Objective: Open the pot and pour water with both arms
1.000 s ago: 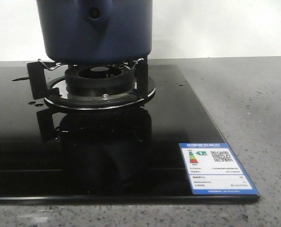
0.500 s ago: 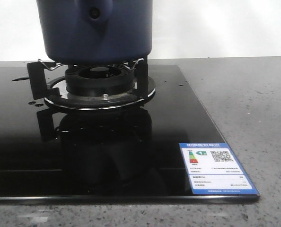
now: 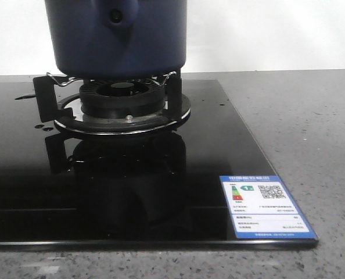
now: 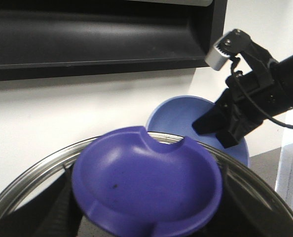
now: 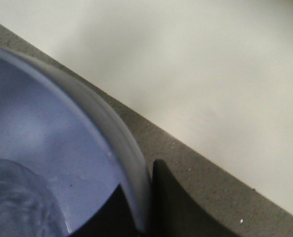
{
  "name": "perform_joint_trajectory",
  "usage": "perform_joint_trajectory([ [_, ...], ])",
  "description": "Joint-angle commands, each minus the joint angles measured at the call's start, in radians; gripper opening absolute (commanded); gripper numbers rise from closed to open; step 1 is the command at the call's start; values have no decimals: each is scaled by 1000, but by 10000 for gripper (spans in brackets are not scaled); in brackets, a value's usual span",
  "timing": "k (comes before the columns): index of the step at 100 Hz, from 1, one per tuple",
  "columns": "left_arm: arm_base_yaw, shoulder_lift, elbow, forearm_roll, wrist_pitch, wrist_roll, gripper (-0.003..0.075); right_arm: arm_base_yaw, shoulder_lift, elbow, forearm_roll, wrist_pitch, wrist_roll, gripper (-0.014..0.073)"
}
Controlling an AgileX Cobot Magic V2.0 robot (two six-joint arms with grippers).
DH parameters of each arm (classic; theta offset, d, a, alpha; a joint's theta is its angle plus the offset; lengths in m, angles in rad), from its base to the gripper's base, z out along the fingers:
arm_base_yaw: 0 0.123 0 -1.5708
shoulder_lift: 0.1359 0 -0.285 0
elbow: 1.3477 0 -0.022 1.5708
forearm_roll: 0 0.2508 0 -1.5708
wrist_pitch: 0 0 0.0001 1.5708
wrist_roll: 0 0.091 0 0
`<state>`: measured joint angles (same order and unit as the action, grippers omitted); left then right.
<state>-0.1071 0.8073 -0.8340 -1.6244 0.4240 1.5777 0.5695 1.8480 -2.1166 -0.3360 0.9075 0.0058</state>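
The dark navy pot (image 3: pixel 117 35) stands on the gas burner (image 3: pixel 121 96), its side stub with a round hole (image 3: pixel 115 16) facing me. No gripper shows in the front view. In the left wrist view my left gripper (image 4: pixel 145 217) holds the steel-rimmed lid by its purple-blue knob (image 4: pixel 146 182), top side showing; its fingers are mostly hidden behind the knob. My right gripper (image 4: pixel 220 131) is shut on the rim of a periwinkle bowl (image 4: pixel 181 116) beyond the pot. In the right wrist view that gripper (image 5: pixel 144 197) pinches the bowl wall (image 5: pixel 38 123); clear water (image 5: pixel 18 197) lies inside.
The burner sits on a black glass hob (image 3: pixel 207 151) with a blue-and-white label (image 3: pixel 265 206) at its front right corner. Grey speckled counter (image 3: pixel 300 128) lies to the right. A dark range hood (image 4: pixel 97 39) hangs above the pot against the white wall.
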Motion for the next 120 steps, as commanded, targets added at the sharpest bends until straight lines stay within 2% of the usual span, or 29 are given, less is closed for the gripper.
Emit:
perform_joint_trajectory([
  [1, -8, -14, -32, -53, 1, -8, 231, 15, -50, -36, -151, -117, 57, -57],
  [13, -8, -14, -32, -53, 1, -8, 231, 37, -45, -36, -291, -139, 128, -57],
  [66, -35, -14, -32, -53, -23, -8, 230, 103, -45, -36, -629, -266, 128, -57],
  [88, -46, -14, -32, -53, -45, -8, 230, 135, -45, -36, -826, -346, 128, -57],
  [120, -58, -14, -32, -50, -52, -8, 230, 150, -45, -36, -964, -397, 128, -39],
])
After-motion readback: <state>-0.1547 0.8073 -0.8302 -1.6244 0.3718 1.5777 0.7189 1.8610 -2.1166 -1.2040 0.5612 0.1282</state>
